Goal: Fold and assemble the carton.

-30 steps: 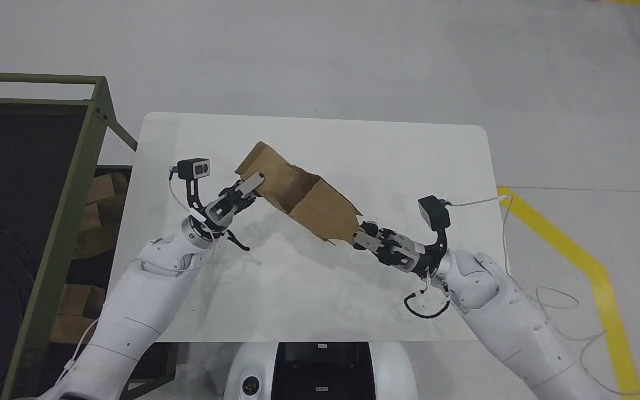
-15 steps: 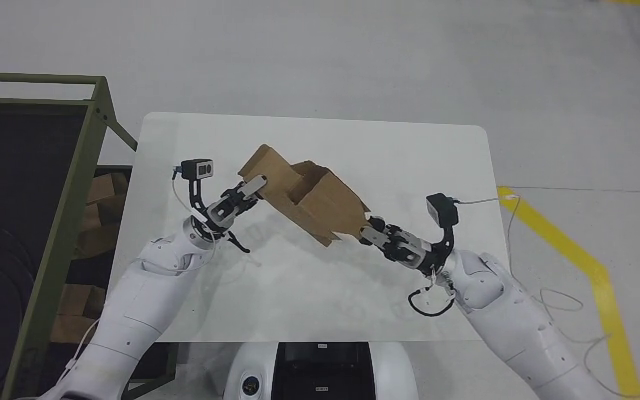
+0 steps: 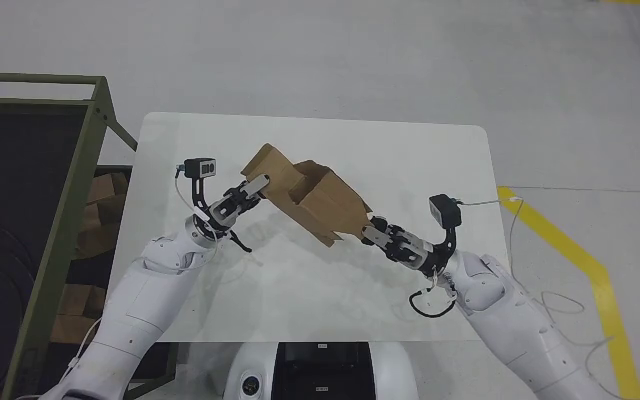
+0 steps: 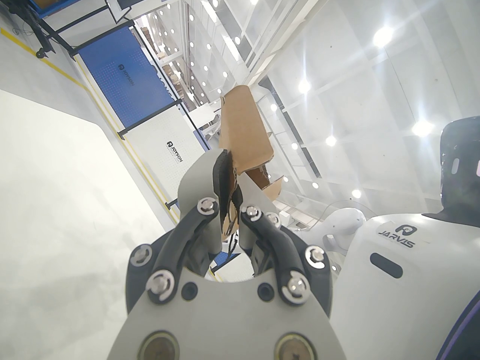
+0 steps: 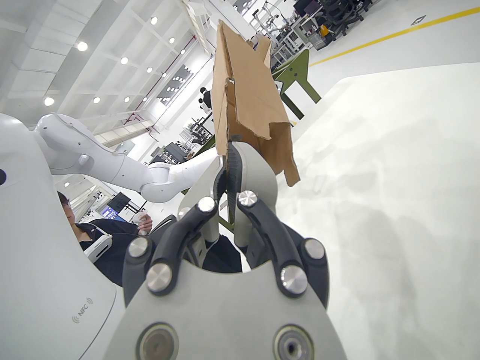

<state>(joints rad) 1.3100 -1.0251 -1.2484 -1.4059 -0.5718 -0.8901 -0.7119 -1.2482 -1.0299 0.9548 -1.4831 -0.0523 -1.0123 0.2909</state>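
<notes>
Over the middle of the white table (image 3: 420, 160), the brown carton (image 3: 325, 208) hangs in the air between the two arms. A second ago it was already open. Now it is still open in a box shape with a hollow on top. In the last half second it has hardly moved.

The left gripper (image 3: 250, 189) is pinched tight on the flap at the carton's upper-left end. The right gripper (image 3: 369, 231) is pinched tight on the edge at its lower-right end, and has slid a little toward the right of the frame.

I think the end flaps are not folded in yet, though they are hard to see from here. So the opening looks done, and folding the ends likely comes next.
</notes>
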